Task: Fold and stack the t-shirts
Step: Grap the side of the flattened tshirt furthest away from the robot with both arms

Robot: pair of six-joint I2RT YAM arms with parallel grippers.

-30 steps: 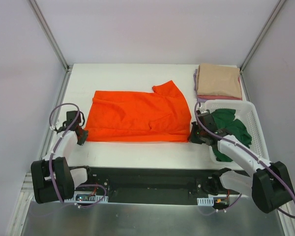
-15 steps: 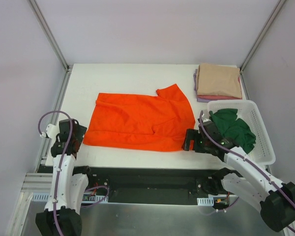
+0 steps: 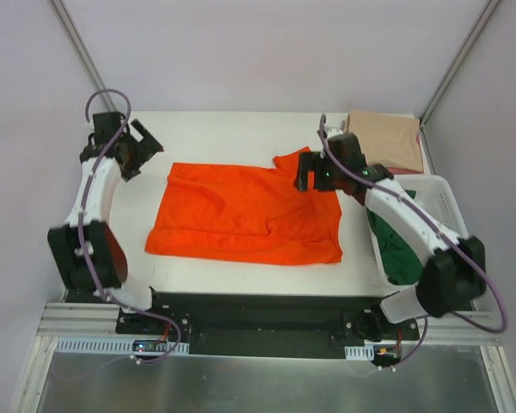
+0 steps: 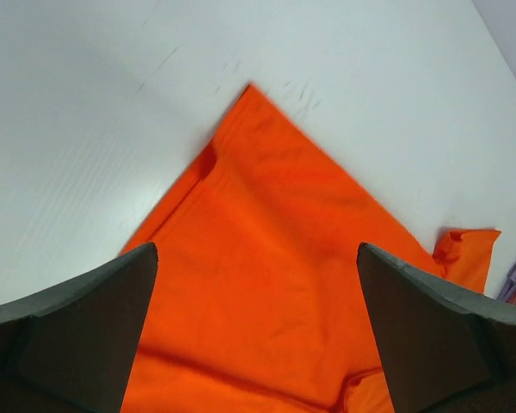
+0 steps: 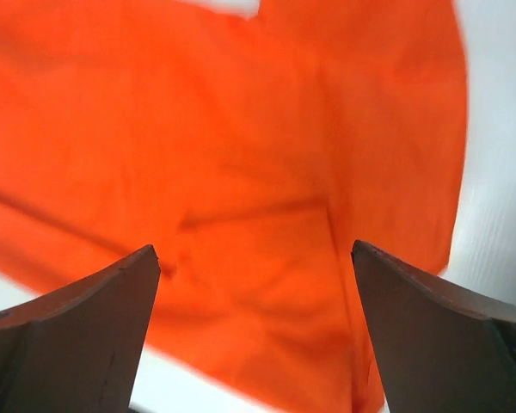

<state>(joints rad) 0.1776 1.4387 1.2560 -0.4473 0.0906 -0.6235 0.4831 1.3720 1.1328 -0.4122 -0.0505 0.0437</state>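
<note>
Your left fingers stand wide apart, gripping nothing, near the far left corner of the orange t-shirt. Your right fingers are spread just as wide, by the sleeve at its far right. The shirt lies partly folded on the bench. To its right, a dark green t-shirt sits in the white basket. A beige t-shirt tops a folded stack behind the basket.

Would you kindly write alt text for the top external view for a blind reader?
An orange t-shirt lies partly folded on the white table, with the open left claw near its far left corner and the open right claw over its far right sleeve.
</note>
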